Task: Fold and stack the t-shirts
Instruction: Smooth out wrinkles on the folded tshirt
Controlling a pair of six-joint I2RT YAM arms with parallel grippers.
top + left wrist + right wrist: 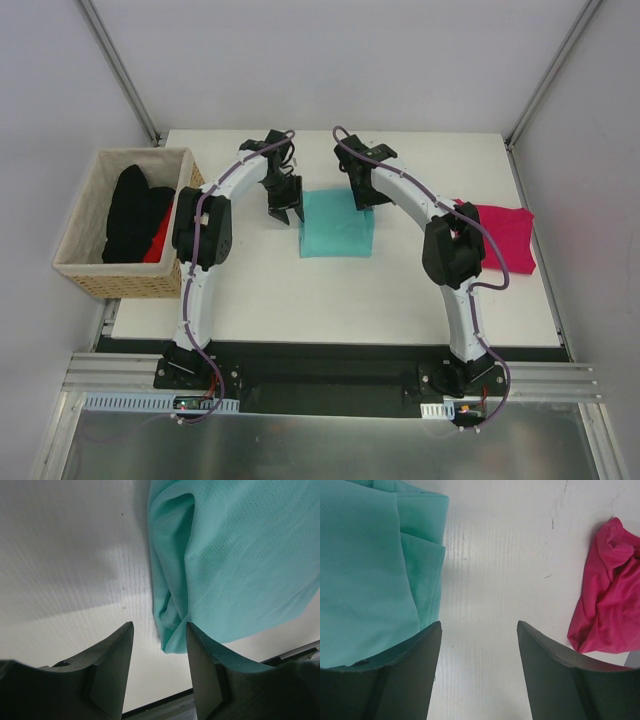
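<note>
A teal-green t-shirt (pixel 337 224) lies folded into a rectangle at the middle of the white table (pixel 300 290). My left gripper (pixel 285 211) hangs open just off its left edge, with nothing between its fingers. In the left wrist view the teal t-shirt (pixel 235 560) has a corner reaching toward the right finger (pixel 202 665). My right gripper (pixel 362 197) stands open at the shirt's far right corner, over bare table. The right wrist view shows the teal t-shirt (pixel 370 575) to the left and a magenta-pink t-shirt (pixel 610 595) to the right. The pink t-shirt (pixel 505 238) lies folded at the table's right.
A tan woven basket (pixel 90 275) stands off the table's left edge, holding black t-shirts (pixel 135 212) and a bit of red cloth (pixel 160 240). The table's far edge meets grey walls. A dark rail (pixel 330 375) runs along the near edge.
</note>
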